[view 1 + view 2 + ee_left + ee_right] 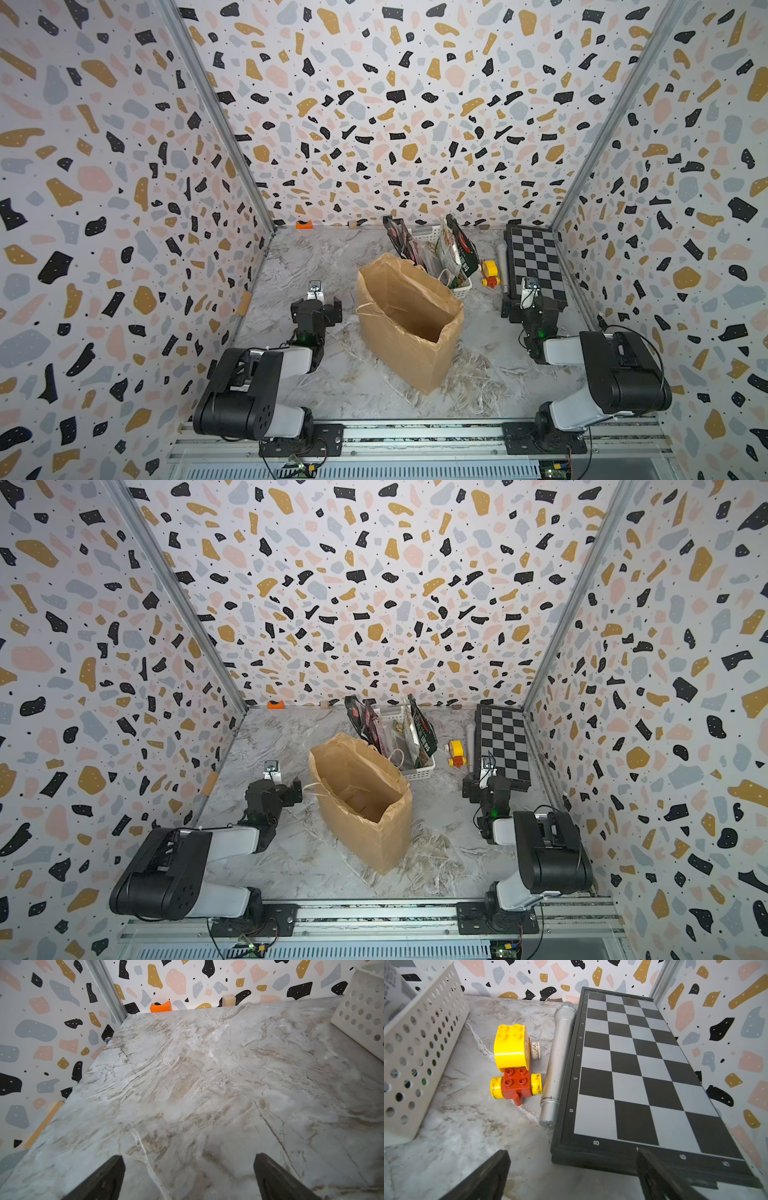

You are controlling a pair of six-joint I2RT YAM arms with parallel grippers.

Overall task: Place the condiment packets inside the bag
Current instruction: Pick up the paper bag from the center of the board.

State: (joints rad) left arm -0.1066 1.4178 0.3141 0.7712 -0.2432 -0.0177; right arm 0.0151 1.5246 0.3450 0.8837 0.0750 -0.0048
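Black-fingered, the left tool [188,1156] hangs wide open and empty over bare marble-print bench [316,257]. Just to its right stands the bag [409,324], upright, mouth open to the top; no packet shows inside. Behind the bag, set apart from it, sits the basket [463,286], and the packets [455,249] stand in it on edge. Their long axes are upright and leaning, and their tops rise well clear of the rim. Right of that lie a toy [490,273], a microphone [558,1059] and a chessboard [538,262]. The right tool [572,1151] hovers at the board's near end, also spread and empty.

The packets lie ahead and left of the right tool, which looks nearer, with no bag in between. A pinch on a top edge seems called for. Patterned walls close three sides.
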